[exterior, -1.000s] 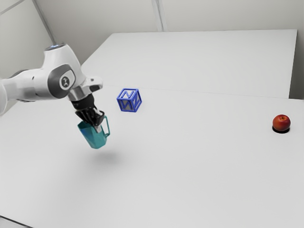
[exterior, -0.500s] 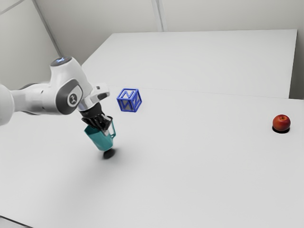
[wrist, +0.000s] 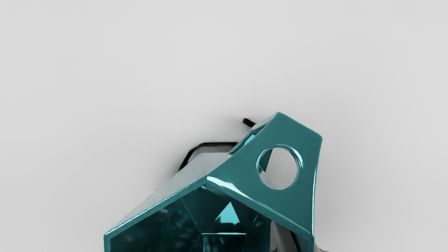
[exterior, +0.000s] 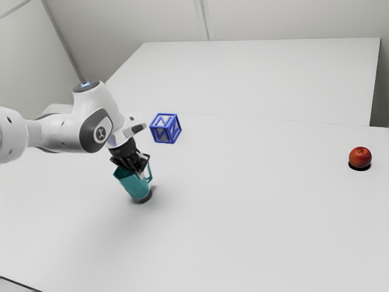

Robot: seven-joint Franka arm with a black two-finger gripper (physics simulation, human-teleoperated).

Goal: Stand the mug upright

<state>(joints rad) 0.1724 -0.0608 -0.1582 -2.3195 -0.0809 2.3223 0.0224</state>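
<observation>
In the exterior view the gripper (exterior: 141, 171) points down and is shut on the teal mug (exterior: 135, 188) near its rim, on the handle side. The mug leans, with its mouth up toward the exterior view's left and its base low at the table, right over a dark shadow; whether the base touches cannot be told. The handle faces the exterior view's right. In the wrist view the gripper (wrist: 300, 244) pinches the wall of the mug (wrist: 238, 175), one finger inside and one outside; the fingers are mostly hidden.
A blue-edged letter block (exterior: 165, 128) rests on the white table (exterior: 243, 231), behind the mug and a little toward the exterior view's right. Far off at the exterior view's right is a red apple (exterior: 360, 157).
The hand has carried the mug down and toward the exterior view's right. Its base has come close to its shadow, and the mug still tilts. Block and apple have stayed put.
</observation>
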